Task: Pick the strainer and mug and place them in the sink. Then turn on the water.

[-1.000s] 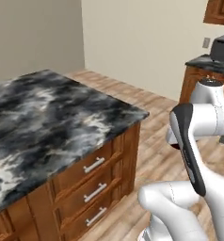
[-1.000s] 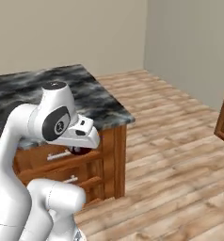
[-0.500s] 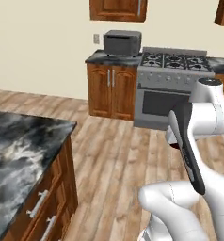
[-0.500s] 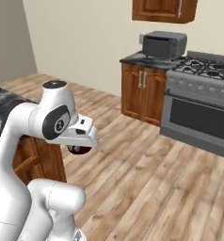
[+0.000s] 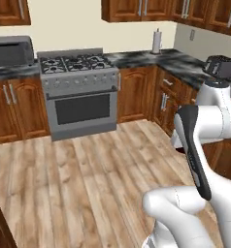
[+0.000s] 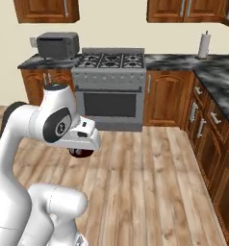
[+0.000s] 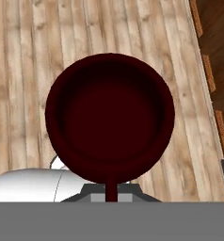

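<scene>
The mug (image 7: 109, 117) is dark maroon, and in the hand view I look straight down into its round opening. It hangs over the wooden floor with my gripper (image 7: 111, 192) shut on its thin handle at the bottom of that view. In the right base view the mug (image 6: 81, 153) shows as a small dark red shape under the white hand, and the gripper (image 6: 82, 148) holds it at about chest height in front of the arm. The strainer, the sink and the water are out of view.
A steel stove (image 5: 78, 92) stands against the far wall with a toaster oven (image 6: 57, 44) on the counter to its left. A dark marbled counter (image 6: 217, 79) with wooden cabinets runs along the right, carrying a paper towel roll (image 6: 204, 44) and a toaster (image 5: 220, 65). Open wooden floor (image 6: 145, 182) lies ahead.
The whole view has swung from the marbled island to the stove wall and corner counter, so the base has turned. The mug stays in the shut gripper.
</scene>
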Robot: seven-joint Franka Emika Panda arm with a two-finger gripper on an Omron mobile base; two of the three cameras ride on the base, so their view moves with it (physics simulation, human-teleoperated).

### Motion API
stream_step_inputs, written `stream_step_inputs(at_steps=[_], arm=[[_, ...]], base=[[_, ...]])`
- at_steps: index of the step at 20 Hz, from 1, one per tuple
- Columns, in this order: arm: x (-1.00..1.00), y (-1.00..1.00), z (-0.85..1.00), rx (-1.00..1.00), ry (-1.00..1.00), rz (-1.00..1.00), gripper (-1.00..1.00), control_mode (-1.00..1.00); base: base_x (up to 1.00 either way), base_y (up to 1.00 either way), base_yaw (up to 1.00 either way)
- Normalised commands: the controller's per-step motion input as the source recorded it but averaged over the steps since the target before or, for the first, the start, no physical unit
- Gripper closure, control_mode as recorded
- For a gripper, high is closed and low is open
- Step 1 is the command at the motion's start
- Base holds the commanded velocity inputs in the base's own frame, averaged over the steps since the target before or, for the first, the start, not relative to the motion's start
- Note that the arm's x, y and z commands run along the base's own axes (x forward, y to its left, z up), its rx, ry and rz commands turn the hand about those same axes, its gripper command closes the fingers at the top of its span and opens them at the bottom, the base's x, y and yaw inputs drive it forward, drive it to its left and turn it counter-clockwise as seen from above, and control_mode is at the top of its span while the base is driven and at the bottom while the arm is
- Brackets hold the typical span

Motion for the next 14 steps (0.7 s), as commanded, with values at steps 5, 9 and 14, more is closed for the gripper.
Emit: stream_step_inputs(at_steps=[5,9,14], arm=[[0.00,0.00,0.00,0.00,0.00,0.00,1.00,1.00],[0.00,0.00,0.00,0.00,0.00,0.00,1.00,1.00],[0.00,0.00,0.00,0.00,0.00,0.00,1.00,1.00]], base=[[0.16,0.01,-0.82],[0.29,0.09,-0.77],[0.42,0.23,-0.69]])
